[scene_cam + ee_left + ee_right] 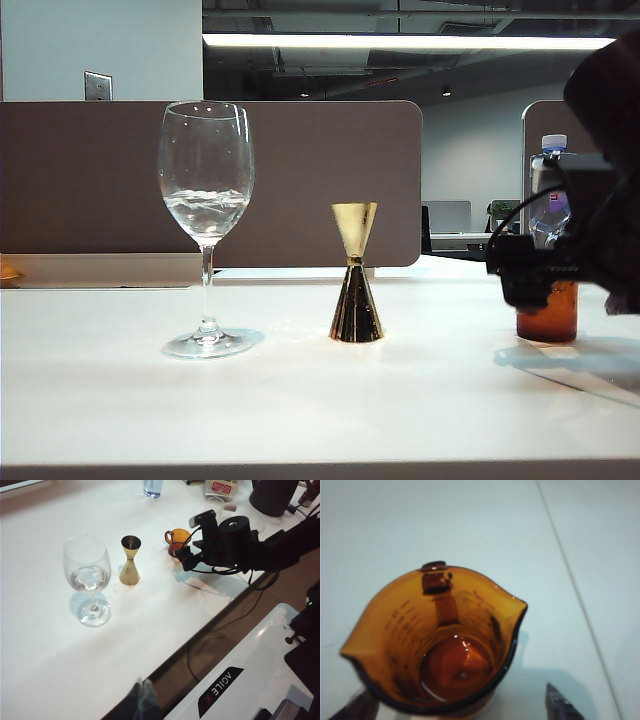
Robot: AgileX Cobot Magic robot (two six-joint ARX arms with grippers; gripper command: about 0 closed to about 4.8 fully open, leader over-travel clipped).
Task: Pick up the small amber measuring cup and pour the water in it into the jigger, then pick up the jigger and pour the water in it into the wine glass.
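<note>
Your right gripper [460, 705] hung at the right of the exterior frame with its fingers spread wide, the amber cup [440, 640] standing between them, unclamped. The jigger [356, 275] stood mid-table, the wine glass [206, 225] left of it. Your left gripper was out of view.

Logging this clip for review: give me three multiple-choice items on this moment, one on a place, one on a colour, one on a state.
1. In the exterior view, where does the jigger stand?
A. Left of the wine glass
B. Between the wine glass and the measuring cup
C. Inside the wine glass

2. What colour is the measuring cup?
A. Amber
B. Green
C. Blue

3. How is the right gripper?
A. Shut on the jigger
B. Lifting the wine glass
C. Open, fingers either side of the measuring cup

Answers: B, the exterior view shows that order; A, the right wrist view shows amber glass; C, both fingers stand apart from the cup.
</note>
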